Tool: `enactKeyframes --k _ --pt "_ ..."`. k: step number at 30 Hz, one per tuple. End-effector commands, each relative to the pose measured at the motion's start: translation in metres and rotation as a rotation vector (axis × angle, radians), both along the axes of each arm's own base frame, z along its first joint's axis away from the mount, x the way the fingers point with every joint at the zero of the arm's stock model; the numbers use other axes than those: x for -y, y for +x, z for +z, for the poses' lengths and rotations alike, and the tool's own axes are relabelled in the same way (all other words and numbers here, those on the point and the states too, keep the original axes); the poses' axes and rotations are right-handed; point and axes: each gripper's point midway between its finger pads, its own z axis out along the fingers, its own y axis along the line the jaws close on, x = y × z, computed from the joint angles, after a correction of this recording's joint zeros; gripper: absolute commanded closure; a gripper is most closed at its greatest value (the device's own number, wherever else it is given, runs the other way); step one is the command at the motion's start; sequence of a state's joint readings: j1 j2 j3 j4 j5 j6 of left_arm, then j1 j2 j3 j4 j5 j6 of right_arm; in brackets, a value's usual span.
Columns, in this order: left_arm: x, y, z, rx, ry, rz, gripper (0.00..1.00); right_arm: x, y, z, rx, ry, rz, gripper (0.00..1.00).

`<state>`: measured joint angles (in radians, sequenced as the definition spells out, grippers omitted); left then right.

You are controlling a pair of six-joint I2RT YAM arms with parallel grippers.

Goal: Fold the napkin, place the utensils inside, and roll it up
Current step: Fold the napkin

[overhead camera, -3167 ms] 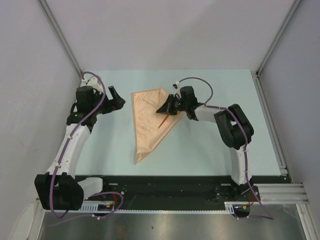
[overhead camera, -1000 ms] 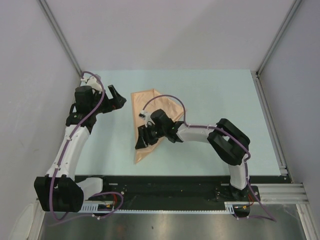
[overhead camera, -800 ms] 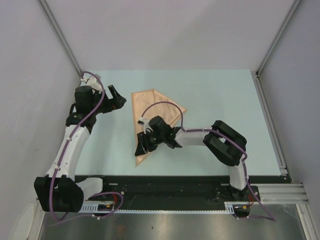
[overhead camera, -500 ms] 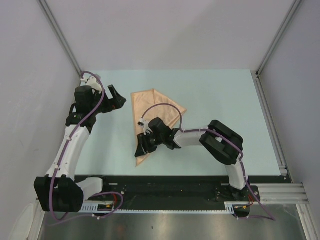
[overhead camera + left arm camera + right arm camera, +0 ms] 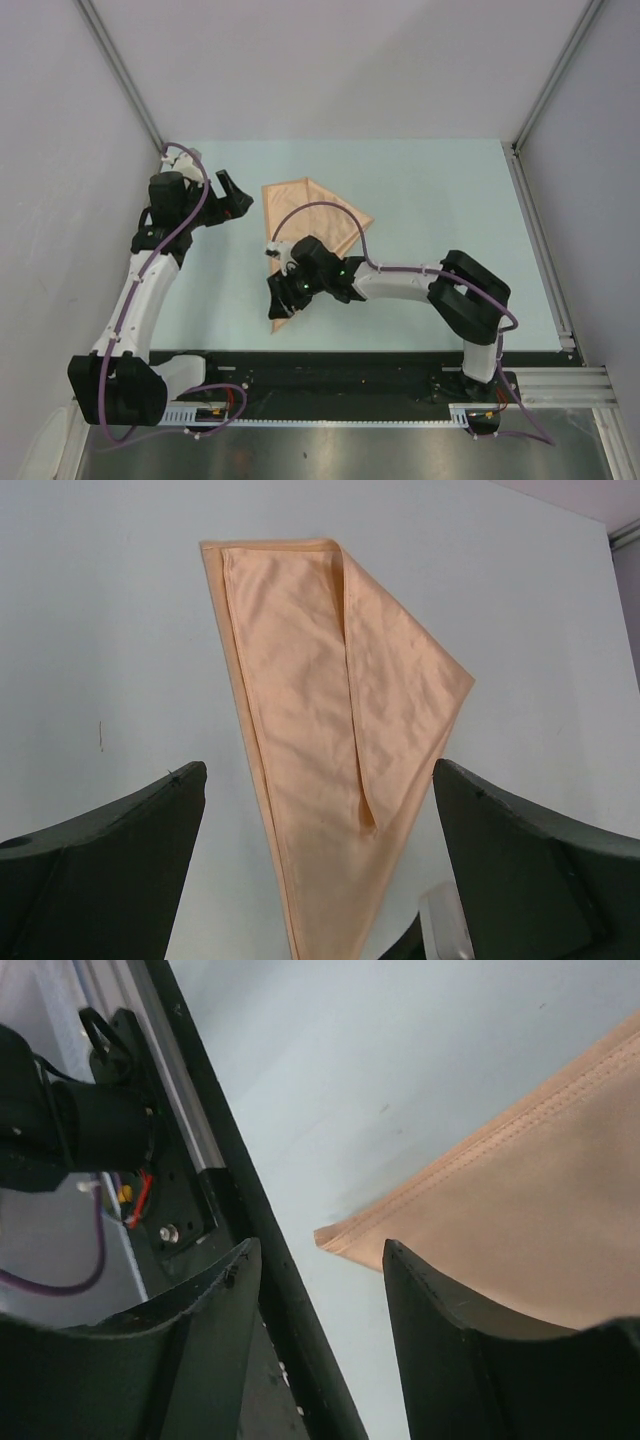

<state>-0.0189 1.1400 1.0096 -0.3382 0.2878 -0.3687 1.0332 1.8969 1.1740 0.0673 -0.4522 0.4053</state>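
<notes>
The napkin [image 5: 312, 208] lies on the table as a long peach-orange triangle, its narrow tip pointing at the near edge. A flap is folded over its right half [image 5: 400, 680]. The utensils are hidden. My right gripper [image 5: 284, 300] hovers low over the napkin's near tip, open. In the right wrist view the cloth's corner [image 5: 345, 1235] shows in the gap of that gripper [image 5: 318, 1250], with nothing pinched. My left gripper [image 5: 236, 195] stands wide open to the left of the napkin's far edge. In the left wrist view it [image 5: 318, 770] looks down the napkin's length.
The black base rail [image 5: 350, 365] runs along the table's near edge, close below the napkin's tip [image 5: 250, 1260]. Grey walls and metal frame posts [image 5: 120, 75] close in the table's left, back and right sides.
My right gripper has slid from the napkin's middle down toward its near tip, its forearm reaching further left. The red utensil seen lying on the cloth earlier no longer shows. The left arm has stayed put.
</notes>
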Motion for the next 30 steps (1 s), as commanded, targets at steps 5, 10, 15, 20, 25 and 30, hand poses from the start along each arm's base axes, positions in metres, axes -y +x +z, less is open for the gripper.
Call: enactKeyframes --k 5,10,15,20,25,30 --pt "0.0 -0.003 0.02 0.067 -0.019 -0.001 0.0 0.021 -0.003 0.011 0.477 -0.263 -0.071 0.4" --pt "0.0 -0.002 0.02 0.063 -0.018 -0.003 0.0 0.02 -0.014 0.002 0.61 -0.338 -0.096 0.38" --pt "0.0 -0.003 0.02 0.067 -0.017 -0.004 0.0 0.015 -0.017 -0.008 0.698 -0.403 -0.061 0.36" --pt "0.001 -0.003 0.02 0.067 -0.019 -0.008 0.0 0.005 -0.023 -0.009 0.765 -0.432 0.004 0.34" --pt "0.002 -0.003 0.02 0.068 -0.022 -0.01 0.0 -0.005 -0.03 -0.01 0.801 -0.426 0.047 0.33" --pt "0.005 -0.004 0.02 0.064 -0.035 -0.026 0.0 -0.01 -0.031 -0.021 0.826 -0.448 0.067 0.33"
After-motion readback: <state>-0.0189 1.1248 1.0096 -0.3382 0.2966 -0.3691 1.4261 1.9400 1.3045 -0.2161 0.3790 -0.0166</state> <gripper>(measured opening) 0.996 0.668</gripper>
